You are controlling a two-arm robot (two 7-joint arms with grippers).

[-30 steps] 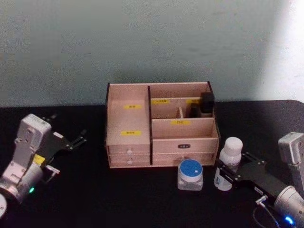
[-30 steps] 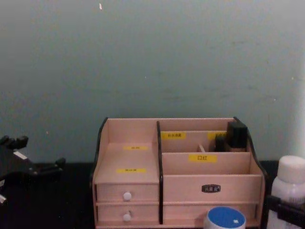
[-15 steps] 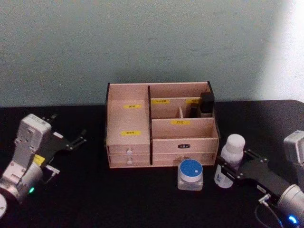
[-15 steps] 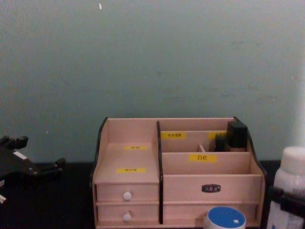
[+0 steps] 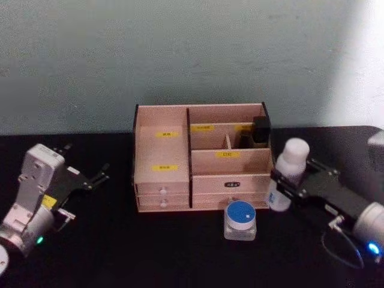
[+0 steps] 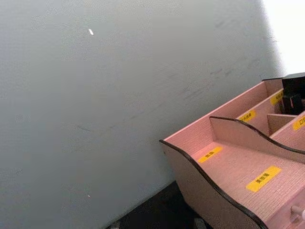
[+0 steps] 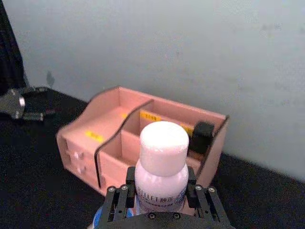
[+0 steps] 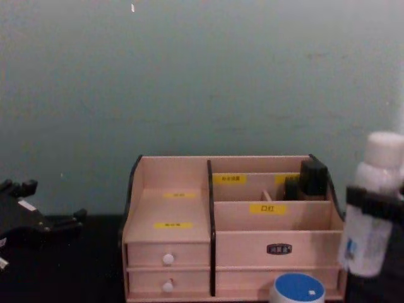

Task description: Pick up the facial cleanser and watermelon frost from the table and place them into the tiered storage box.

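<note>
- Head view first: the facial cleanser (image 5: pixel 295 151) is gripped around its body by the right gripper (image 5: pixel 283 183), so that hand is closed tight on the bottle, no doubt there.
- The bottle is held tilted, cap leaning to the robot's right, just beside the right front corner of the tiered storage box (image 5: pixel 162 157). In the chest view its base is seen raised off the black table (image 5: pixel 180 258).
- From the right wrist view, the gripper's fingers (image 7: pixel 117 198) are seen pressed against both sides of the bottle, with the box behind it.
- The watermelon frost (image 5: pixel 240 219) is seen standing upright on the table, just in front of the box's lower right drawer and near the bottle. Whether the box is actually touched can't be told.
- A dark item (image 5: pixel 261 129) is tucked into the box's back right compartment.
- The left gripper (image 5: pixel 85 162) is parked off to the left of the box, well apart from it, fingers spread and nothing held.
</note>
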